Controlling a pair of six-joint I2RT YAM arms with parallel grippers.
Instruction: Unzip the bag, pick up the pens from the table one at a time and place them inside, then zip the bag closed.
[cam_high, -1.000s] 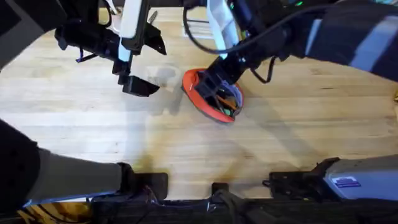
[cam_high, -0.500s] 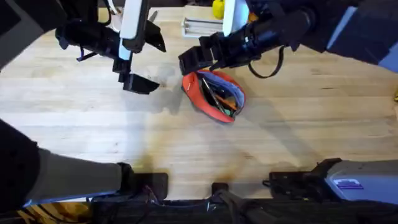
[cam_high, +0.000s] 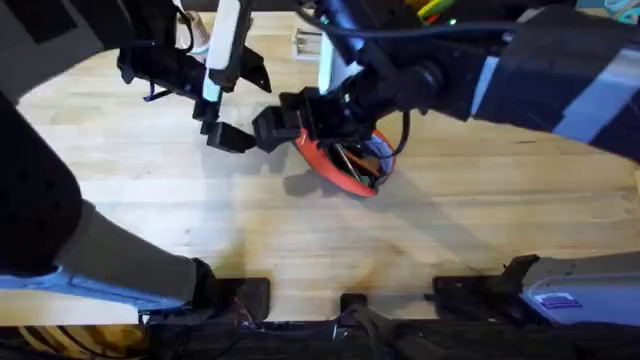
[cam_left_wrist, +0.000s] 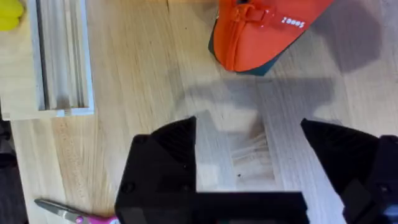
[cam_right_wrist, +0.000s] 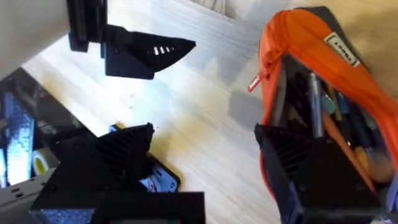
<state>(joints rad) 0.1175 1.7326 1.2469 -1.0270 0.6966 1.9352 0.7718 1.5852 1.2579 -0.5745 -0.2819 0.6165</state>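
The orange-red bag (cam_high: 340, 172) lies unzipped at mid-table, its mouth gaping. Several pens (cam_high: 362, 160) lie inside it, also visible in the right wrist view as pens (cam_right_wrist: 316, 109) within the bag (cam_right_wrist: 311, 50). My right gripper (cam_high: 300, 125) hovers open over the bag's left end; one black finger (cam_right_wrist: 298, 155) stands at the bag's mouth, the other over bare wood. My left gripper (cam_high: 228, 135) hangs open and empty to the left of the bag, over the table (cam_high: 450, 230). In the left wrist view the bag's end (cam_left_wrist: 261, 28) lies beyond the open left gripper (cam_left_wrist: 249, 134).
A pale wooden tray (cam_left_wrist: 59, 56) sits at the table's back, with a yellow object (cam_left_wrist: 9, 12) beside it. Pink-handled scissors (cam_left_wrist: 74, 216) lie on the wood near the left arm. Bare tabletop stretches in front of the bag.
My right gripper rose out of the bag's mouth and shifted left to the bag's left end. The left arm drifted slightly right. The bag stays open.
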